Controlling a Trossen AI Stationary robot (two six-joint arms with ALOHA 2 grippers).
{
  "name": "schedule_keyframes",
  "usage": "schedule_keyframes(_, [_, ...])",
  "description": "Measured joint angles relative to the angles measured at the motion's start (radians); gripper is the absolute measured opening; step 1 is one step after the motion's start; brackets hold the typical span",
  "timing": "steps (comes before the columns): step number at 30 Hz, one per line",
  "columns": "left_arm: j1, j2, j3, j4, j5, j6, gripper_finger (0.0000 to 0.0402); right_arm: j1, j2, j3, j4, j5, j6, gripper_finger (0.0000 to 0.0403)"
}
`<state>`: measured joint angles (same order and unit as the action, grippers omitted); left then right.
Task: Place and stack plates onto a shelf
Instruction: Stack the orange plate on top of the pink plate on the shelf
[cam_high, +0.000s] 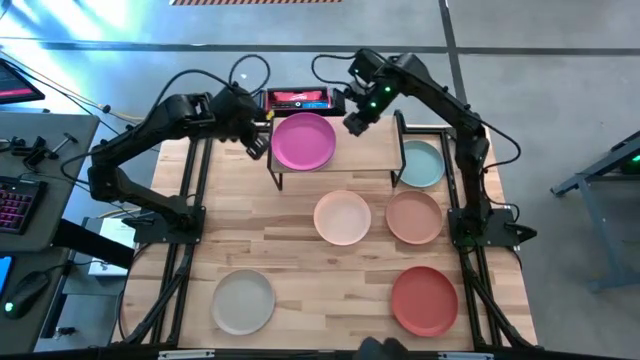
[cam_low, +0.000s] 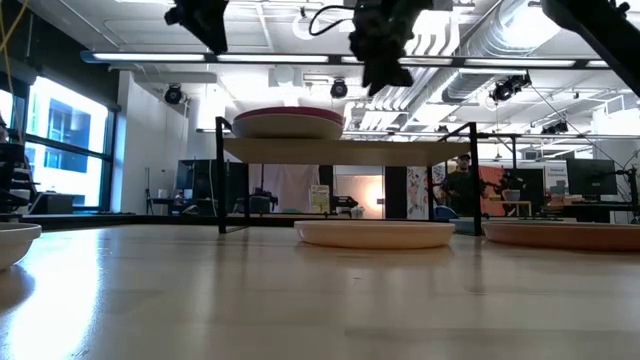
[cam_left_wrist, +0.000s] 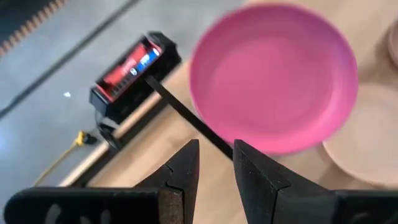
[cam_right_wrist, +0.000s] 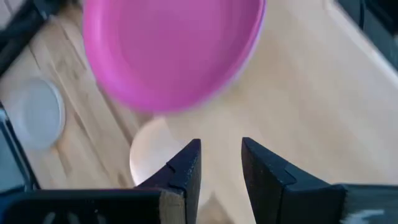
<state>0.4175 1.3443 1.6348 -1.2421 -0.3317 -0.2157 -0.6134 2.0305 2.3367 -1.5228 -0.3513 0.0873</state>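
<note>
- Pink was the colour we noted first: a pink plate (cam_high: 304, 141) lay on the left half of the shelf (cam_high: 370, 150), with a paler rim showing under its edge in the right wrist view, so it seemed to sit on at least one other plate.
- We saw the shelf, a light-wood board on thin black legs, standing at twelve o'clock on the wooden table (cam_high: 330, 270).
- We found the left gripper (cam_high: 256, 143) hanging in the air at nine o'clock of the pink plate, just beside the shelf's left edge, its fingers (cam_left_wrist: 183, 174) parted by a narrow gap and grasping nothing.
- We found the right gripper (cam_high: 355, 122) raised at two o'clock of the pink plate, above the shelf's back edge, its fingers (cam_right_wrist: 186, 171) likewise slightly apart and empty.
- We counted five plates on the table itself: a pale teal plate (cam_high: 420, 165) at three o'clock of the shelf, partly under its right end; a peach plate (cam_high: 342, 217) and a tan plate (cam_high: 414, 217) side by side at the table's centre; an off-white plate (cam_high: 243, 301) at seven o'clock; a terracotta plate (cam_high: 424, 300) at five o'clock.
- We noted a red-and-black box (cam_high: 297, 99) behind the shelf at twelve o'clock.
</note>
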Motion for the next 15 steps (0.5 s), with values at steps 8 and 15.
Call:
schedule_keyframes(8, [-0.029, 0.0, -0.131, -0.006, 0.114, -0.001, 0.0087, 0.067, -0.08, -0.011, -0.047, -0.049, 0.018, 0.0094])
schedule_keyframes(15, [-0.072, 0.0, -0.208, -0.055, 0.177, -0.019, 0.0087, 0.191, -0.128, -0.012, -0.048, -0.078, 0.052, 0.0094])
